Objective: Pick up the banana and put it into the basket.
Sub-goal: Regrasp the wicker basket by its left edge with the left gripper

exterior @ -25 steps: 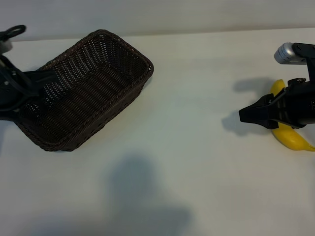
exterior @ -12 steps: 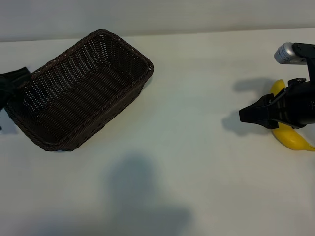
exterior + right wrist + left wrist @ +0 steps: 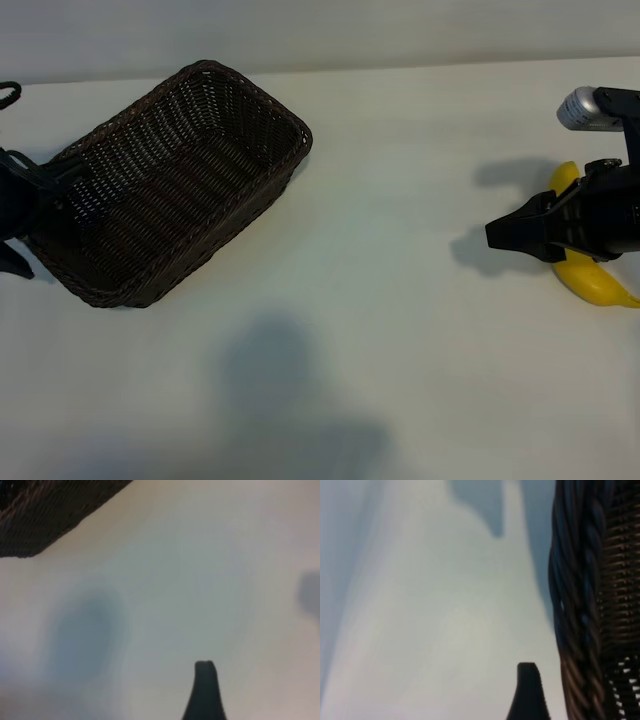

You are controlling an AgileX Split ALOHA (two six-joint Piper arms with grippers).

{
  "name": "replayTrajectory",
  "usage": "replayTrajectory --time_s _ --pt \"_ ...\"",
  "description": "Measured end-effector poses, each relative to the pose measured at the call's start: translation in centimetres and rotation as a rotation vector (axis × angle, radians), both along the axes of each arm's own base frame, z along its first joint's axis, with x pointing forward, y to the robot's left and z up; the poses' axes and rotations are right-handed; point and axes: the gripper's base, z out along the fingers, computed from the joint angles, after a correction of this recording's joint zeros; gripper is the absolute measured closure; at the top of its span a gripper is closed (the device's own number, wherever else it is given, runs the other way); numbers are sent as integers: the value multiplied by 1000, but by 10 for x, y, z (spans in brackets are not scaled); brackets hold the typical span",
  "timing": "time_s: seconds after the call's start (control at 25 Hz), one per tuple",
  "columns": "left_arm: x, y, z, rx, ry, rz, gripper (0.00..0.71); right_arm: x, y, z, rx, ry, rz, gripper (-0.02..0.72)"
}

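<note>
The banana (image 3: 588,272) lies on the white table (image 3: 400,200) at the far right, mostly hidden behind our right gripper (image 3: 497,237), with only its stem end and lower curve showing. The wicker basket (image 3: 120,285) sits at the left, angled, empty as far as we can see.

Right gripper: hovering just left of the banana, pointing down and toward the table middle, jaws standing wide with nothing between them. In the right wrist view only one fingertip (image 3: 204,690) shows over bare table, no banana in frame, so we judge the gripper is aimed past the fruit, not at it.

Left gripper (image 3: 18,215): at the basket's left short end, just beside the braided rim (image 3: 575,605). The left wrist view shows one fingertip (image 3: 527,692) right next to the weave, over bare table outside the basket. Jaws open, holding nothing. Whether it touches the rim we cannot tell.

Step in hand, as we read it: bringing the left gripper to the basket's rim; the banana is not grasped yet. To grasp it well we should pull the right gripper back over the fruit's mid-body, set the jaws across the narrow width rather than along the curve, come down low and close gently, since the smooth peel could slip or roll. The left gripper looks placed to steady the basket; we should keep it clear of the opening for the drop.
</note>
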Motion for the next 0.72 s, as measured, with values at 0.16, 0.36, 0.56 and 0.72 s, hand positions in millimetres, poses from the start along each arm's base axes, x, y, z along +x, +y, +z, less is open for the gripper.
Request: replayTrajectory --time_s 0.16,0.36,0.56,0.72 --pt "5 0 -9 1 -3 3 145 0 0 0 0 0 0 134" --pt "10 1 -25 1 27 7 145 0 0 0 0 0 -1 134" --pt "13 1 -38 0 59 8 145 0 0 0 0 0 -1 134" --pt "15 1 -43 1 64 11 145 0 0 0 0 0 -1 134"
